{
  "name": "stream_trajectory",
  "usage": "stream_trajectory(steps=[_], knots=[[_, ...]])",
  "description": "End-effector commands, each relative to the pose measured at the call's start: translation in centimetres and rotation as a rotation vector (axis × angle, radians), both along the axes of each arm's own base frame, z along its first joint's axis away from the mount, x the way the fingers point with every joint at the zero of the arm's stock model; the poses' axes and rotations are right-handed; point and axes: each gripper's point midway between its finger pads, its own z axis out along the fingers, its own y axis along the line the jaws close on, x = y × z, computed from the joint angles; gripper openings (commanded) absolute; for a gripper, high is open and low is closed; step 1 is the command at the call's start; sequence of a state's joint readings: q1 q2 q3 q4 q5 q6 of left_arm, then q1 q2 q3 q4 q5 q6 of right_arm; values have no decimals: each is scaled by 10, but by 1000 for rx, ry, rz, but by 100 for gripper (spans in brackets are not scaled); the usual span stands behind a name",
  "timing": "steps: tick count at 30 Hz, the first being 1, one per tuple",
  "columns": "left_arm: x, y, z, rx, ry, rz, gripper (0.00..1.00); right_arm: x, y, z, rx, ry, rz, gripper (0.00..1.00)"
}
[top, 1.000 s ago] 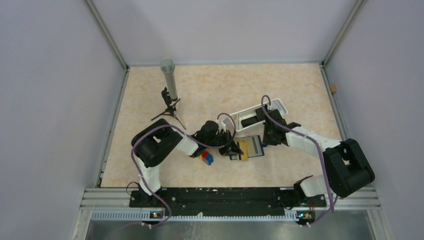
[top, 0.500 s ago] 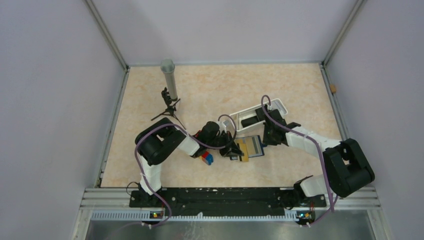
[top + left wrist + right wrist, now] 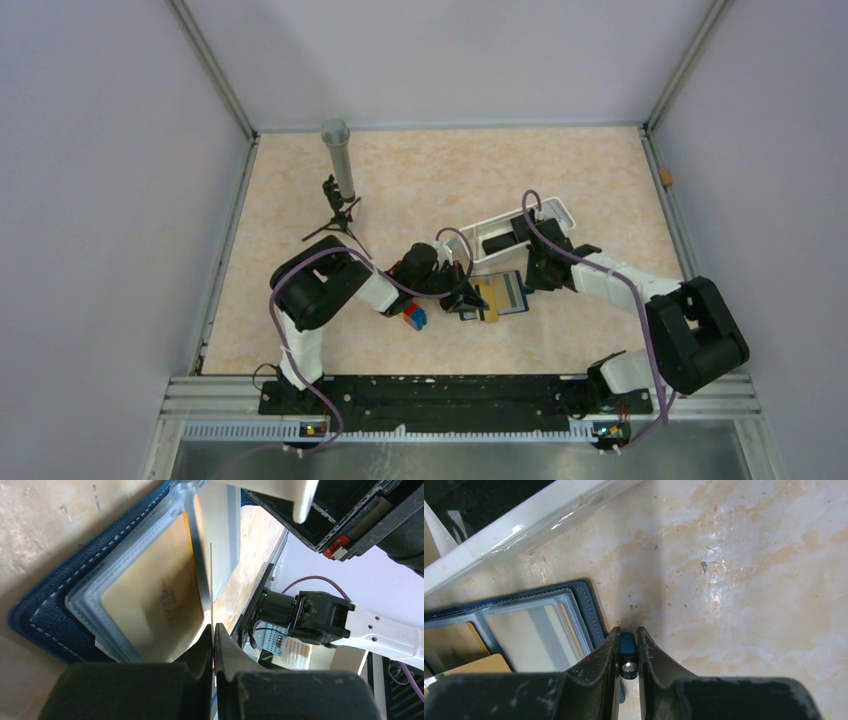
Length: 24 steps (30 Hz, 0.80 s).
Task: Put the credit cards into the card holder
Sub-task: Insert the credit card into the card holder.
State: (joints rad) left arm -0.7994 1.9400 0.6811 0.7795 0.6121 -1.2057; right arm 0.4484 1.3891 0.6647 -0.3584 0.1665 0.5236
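The navy card holder [image 3: 505,295] lies open on the table between both arms. My left gripper [image 3: 214,626] is shut on a thin credit card [image 3: 211,580] seen edge-on, held nearly flat over the holder's clear slots [image 3: 85,600]. A yellow-gold card [image 3: 150,600] rests on those slots; whether it is fully inside a slot I cannot tell. My right gripper [image 3: 628,630] is shut on the holder's navy snap tab [image 3: 627,647], with its stud [image 3: 626,667] between the jaws. A pale card with a grey stripe [image 3: 534,635] shows inside a clear slot. In the top view the left gripper [image 3: 468,298] and right gripper [image 3: 530,282] flank the holder.
A white oblong tray [image 3: 560,212] stands just behind the holder, with its rim [image 3: 549,515] close to my right gripper. Coloured toy bricks [image 3: 412,317] lie under the left arm's wrist. A small tripod with a grey cylinder [image 3: 338,160] stands at the back left.
The left arm's elbow has shifted slightly to the right; both grippers, the card and the holder stay where they were.
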Motion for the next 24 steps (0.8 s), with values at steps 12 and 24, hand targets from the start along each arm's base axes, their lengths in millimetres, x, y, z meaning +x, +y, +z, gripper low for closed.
stream_trajectory(steps=[12, 24], knots=[[4, -5, 9, -42, -24, 1, 0, -18, -16, -20, -78, 91, -9, 6], [5, -6, 2, -26, 1, 4, 0, -18, -17, -19, -78, 87, -11, 6]])
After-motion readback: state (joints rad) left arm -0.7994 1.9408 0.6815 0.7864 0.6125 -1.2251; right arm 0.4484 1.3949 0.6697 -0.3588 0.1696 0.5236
